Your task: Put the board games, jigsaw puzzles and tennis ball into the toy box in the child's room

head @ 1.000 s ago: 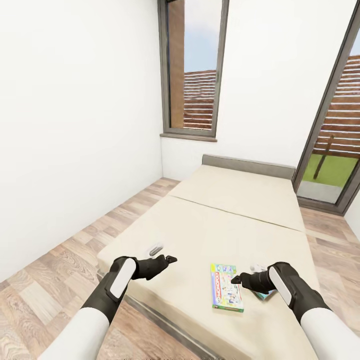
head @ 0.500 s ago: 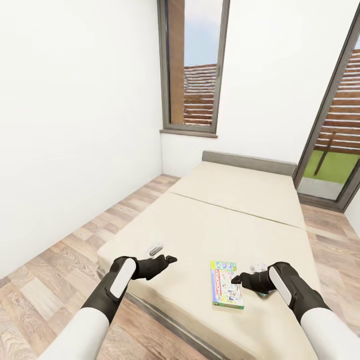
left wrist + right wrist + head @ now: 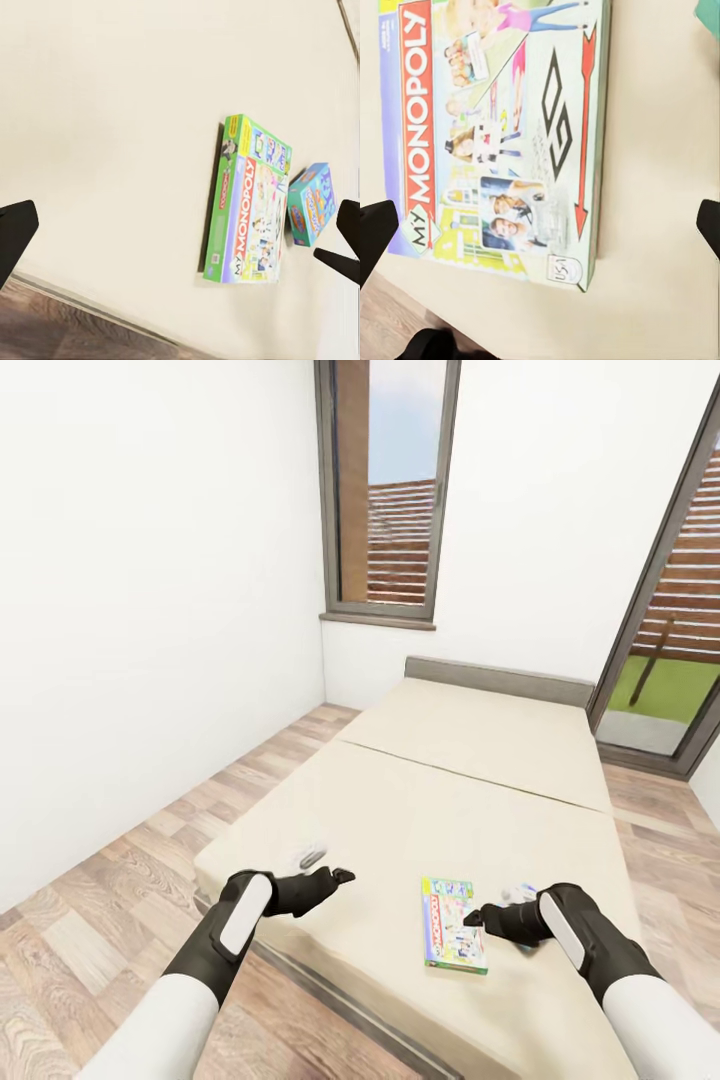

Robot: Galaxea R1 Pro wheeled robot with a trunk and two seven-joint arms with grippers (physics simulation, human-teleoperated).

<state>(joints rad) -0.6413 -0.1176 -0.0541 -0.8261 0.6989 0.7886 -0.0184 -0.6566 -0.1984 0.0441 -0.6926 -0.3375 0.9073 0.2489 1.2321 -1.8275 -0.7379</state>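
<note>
2 board games lie on the bed (image 3: 480, 800), both near its foot corner on the robot's right side. The larger one, the green Monopoly box (image 3: 453, 923), lies flat with its long axis running roughly away from the robot, along the length of the bed. The smaller blue box (image 3: 311, 203) lies flat just beyond it to the right, mostly hidden behind the right gripper (image 3: 478, 916) in the head view; the left wrist view shows the 2 boxes close together but whether they touch cannot be told.

The right gripper is the nearer one: its jaws hover just beside the right long edge of the Monopoly box, pointing left across it. In the right wrist view the jaws stand spread wide and grasp nothing, with the box cover between and below them. The left gripper (image 3: 338, 880) hovers over bare mattress, well apart from both boxes, jaws likewise spread and grasping nothing.

Judgement: the right arm suits the next pick, closing across the short axis of the Monopoly box.

Count: 2 board games, 1 bed, 2 grippers.
</note>
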